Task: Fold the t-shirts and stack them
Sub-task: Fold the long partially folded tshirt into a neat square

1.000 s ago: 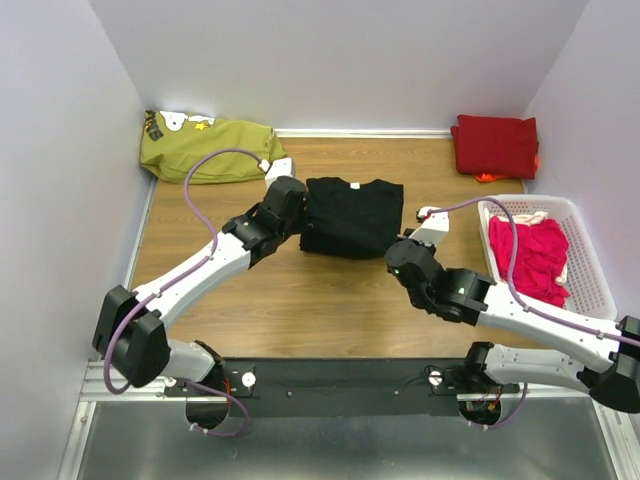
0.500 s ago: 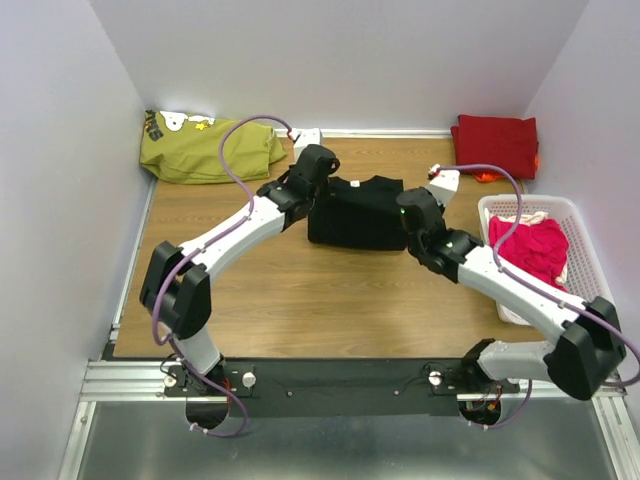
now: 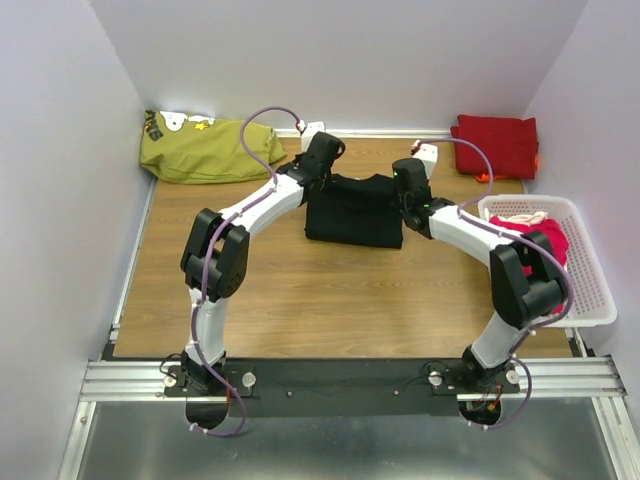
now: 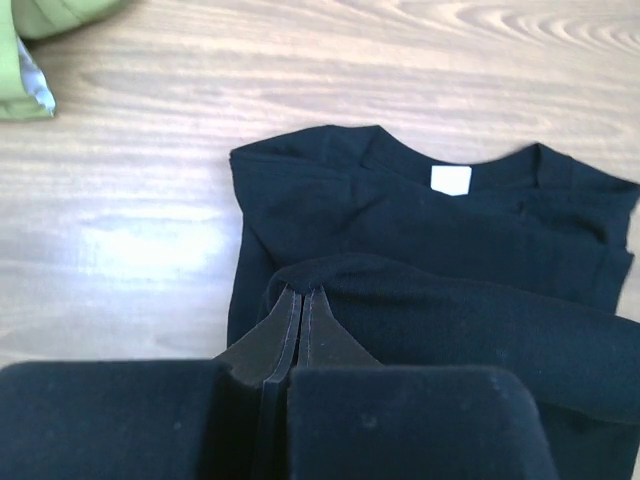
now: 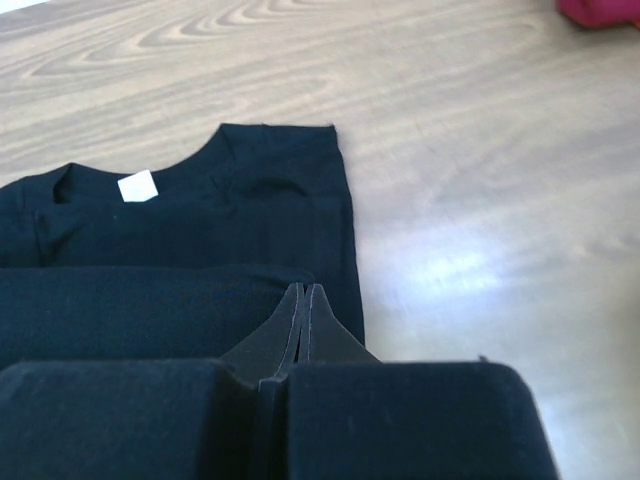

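The black t-shirt (image 3: 355, 212) lies in the middle of the wooden table, collar and white label toward the back wall. Its near part is doubled over toward the collar. My left gripper (image 3: 318, 186) is shut on the folded edge at the shirt's left side; the left wrist view shows the jaws (image 4: 302, 292) pinching black cloth (image 4: 420, 215). My right gripper (image 3: 405, 192) is shut on the same edge at the right side, as the right wrist view (image 5: 304, 288) shows over the shirt (image 5: 200, 225). A folded dark red t-shirt (image 3: 495, 145) lies at the back right. Pink t-shirts (image 3: 538, 250) lie in a basket.
A white plastic basket (image 3: 592, 262) stands at the right edge. An olive-green shirt with a cartoon print (image 3: 205, 150) lies at the back left, its corner showing in the left wrist view (image 4: 40, 15). Walls close in the back and both sides.
Both arms have stretched toward the back wall, carrying the shirt's near edge up and over toward the collar. The black shirt now looks shorter front to back.
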Robot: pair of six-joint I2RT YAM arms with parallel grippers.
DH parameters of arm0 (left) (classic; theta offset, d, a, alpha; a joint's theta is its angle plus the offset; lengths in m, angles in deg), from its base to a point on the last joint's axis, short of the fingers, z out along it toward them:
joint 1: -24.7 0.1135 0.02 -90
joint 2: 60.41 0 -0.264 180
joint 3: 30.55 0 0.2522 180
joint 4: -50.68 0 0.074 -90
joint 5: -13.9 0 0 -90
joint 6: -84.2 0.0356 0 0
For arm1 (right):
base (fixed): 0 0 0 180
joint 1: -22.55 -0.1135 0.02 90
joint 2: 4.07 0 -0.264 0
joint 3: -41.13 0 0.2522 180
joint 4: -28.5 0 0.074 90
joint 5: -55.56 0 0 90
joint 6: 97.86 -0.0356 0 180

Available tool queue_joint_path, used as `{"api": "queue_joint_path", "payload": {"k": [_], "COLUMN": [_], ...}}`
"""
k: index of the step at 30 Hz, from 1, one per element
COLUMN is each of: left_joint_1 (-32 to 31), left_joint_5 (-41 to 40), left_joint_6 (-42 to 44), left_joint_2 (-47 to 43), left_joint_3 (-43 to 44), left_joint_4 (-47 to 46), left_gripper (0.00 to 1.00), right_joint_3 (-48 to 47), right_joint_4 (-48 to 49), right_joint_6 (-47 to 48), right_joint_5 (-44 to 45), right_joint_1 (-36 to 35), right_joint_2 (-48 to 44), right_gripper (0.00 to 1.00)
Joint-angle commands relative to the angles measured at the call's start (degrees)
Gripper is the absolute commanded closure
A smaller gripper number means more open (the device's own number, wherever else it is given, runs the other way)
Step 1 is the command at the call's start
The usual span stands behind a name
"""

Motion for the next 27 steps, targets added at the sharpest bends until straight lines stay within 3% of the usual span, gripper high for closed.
{"api": "queue_joint_path", "payload": {"k": [1,6,8,11,12,14,16,18,22,27], "left_joint_1": [2.36,4.12,5.0,5.53,5.62,5.88,5.97,6.05,6.06,5.71], "left_joint_5": [-3.12,-0.49,0.92,1.45,1.45,-0.04,-2.22,-3.73,-1.99,2.24], "left_joint_6": [1.79,4.07,5.22,8.99,10.39,11.28,12.16,12.43,13.31,12.69], "left_joint_2": [4.01,7.89,10.0,12.46,12.99,13.87,13.35,12.12,8.09,4.21], "left_joint_3": [5.36,8.19,10.12,12.83,13.72,16.08,17.06,16.37,15.22,6.36], "left_joint_4": [0.82,-1.19,-2.16,-5.5,-6.11,-7.78,-9.71,-11.82,-13.59,-14.21], "left_gripper": [1.0,0.99,0.89,0.73,0.6,0.52,0.51,0.45,0.44,0.46], "right_joint_3": [-6.37,-9.28,-9.81,-11.3,-12.18,-13.15,-14.81,-16.05,-17.55,-12.2], "right_joint_4": [3.8,3.89,3.89,3.8,3.8,3.8,3.8,3.8,3.71,2.83], "right_joint_6": [2.77,3.38,3.64,3.82,3.73,3.64,3.56,3.64,4.96,3.48], "right_joint_5": [-3.84,-4.82,-4.38,-3.06,-2.62,-1.48,-0.43,0.37,-2.33,-7.36], "right_joint_1": [2.18,2.88,3.06,3.59,3.94,4.46,5.08,5.52,5.52,5.52], "right_joint_2": [6.44,10.93,12.07,13.04,13.13,13.83,14.01,14.1,13.05,10.15], "right_gripper": [0.99,0.99,0.99,0.82,0.69,0.62,0.54,0.53,0.53,0.53]}}
